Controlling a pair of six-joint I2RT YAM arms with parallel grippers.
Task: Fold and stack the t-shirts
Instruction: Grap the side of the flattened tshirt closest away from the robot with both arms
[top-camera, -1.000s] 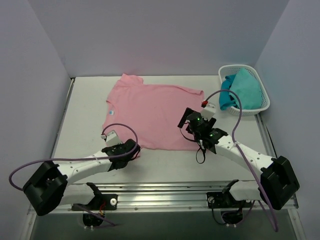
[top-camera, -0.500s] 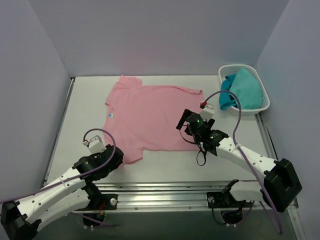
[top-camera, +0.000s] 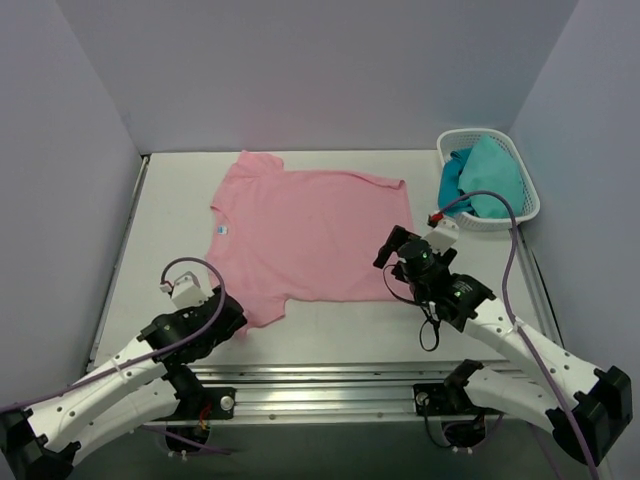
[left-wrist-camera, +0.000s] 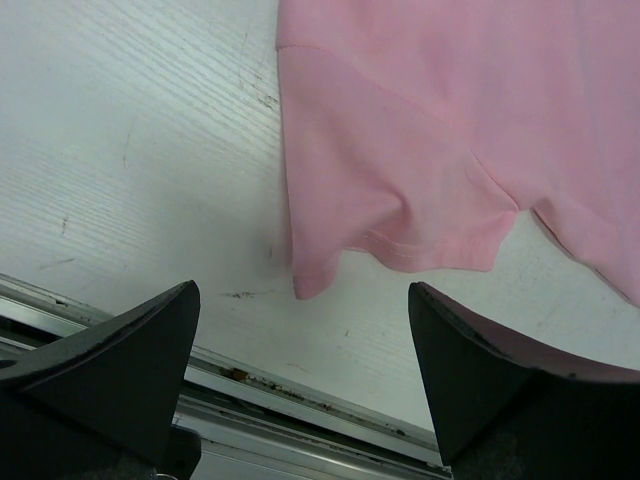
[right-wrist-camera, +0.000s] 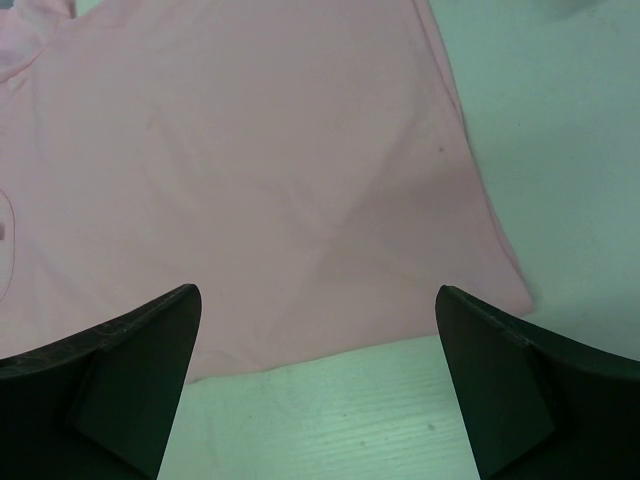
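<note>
One pink t-shirt (top-camera: 300, 230) lies spread flat on the white table, with its neck label (top-camera: 221, 228) toward the left. My left gripper (top-camera: 232, 318) is open just off the near-left sleeve. In the left wrist view that sleeve (left-wrist-camera: 400, 190) lies on the table ahead of the left gripper (left-wrist-camera: 302, 300), and nothing is between the fingers (left-wrist-camera: 120, 370). My right gripper (top-camera: 388, 252) hovers open at the shirt's near-right hem. The right wrist view shows the pink cloth (right-wrist-camera: 250, 150) and its hem edge between the right gripper's (right-wrist-camera: 318, 300) spread fingers (right-wrist-camera: 510, 380), which touch nothing.
A white lattice basket (top-camera: 500, 224) stands at the far right and holds a teal cloth (top-camera: 490, 175). The table's metal front rail (left-wrist-camera: 300, 395) runs just beneath the left gripper. Grey walls close in the table on the left, back and right.
The left gripper has opened, let go of the near-left sleeve and drawn back toward the near-left corner. The right arm has shifted right and slightly nearer.
</note>
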